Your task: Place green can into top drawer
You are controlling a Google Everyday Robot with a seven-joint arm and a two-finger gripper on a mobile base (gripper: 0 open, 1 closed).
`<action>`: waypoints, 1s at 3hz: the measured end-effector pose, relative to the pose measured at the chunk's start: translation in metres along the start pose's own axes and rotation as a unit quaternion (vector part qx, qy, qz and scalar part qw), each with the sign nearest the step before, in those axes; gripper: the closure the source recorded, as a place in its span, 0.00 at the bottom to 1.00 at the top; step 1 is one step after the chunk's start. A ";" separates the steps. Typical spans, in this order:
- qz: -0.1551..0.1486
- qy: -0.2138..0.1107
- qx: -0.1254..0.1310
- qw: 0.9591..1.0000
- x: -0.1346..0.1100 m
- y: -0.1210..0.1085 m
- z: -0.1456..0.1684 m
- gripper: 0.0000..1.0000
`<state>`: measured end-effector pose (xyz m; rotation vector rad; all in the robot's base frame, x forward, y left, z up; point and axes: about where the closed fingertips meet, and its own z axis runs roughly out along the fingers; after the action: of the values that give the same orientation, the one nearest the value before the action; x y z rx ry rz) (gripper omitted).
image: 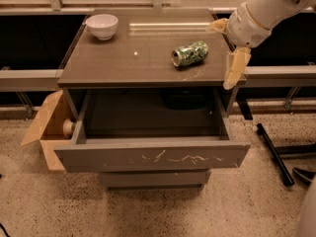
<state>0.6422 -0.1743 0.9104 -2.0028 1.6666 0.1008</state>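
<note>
Warm, rather dim light comes from overhead. The gripper (220,56) hangs at the right edge of the tabletop (123,58), its fingers spread. Left of it, pale streaks of glare cross the glossy surface. Below it, the drawer (148,154) interior lies in deep shadow.
</note>
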 end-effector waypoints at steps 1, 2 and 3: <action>-0.009 -0.013 0.013 1.000 0.012 -0.023 0.011 0.00; -0.010 -0.030 0.022 0.999 0.019 -0.041 0.022 0.00; -0.009 -0.040 0.027 0.999 0.022 -0.056 0.032 0.00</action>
<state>0.7080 -0.1741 0.8941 -1.9475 1.5846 0.1253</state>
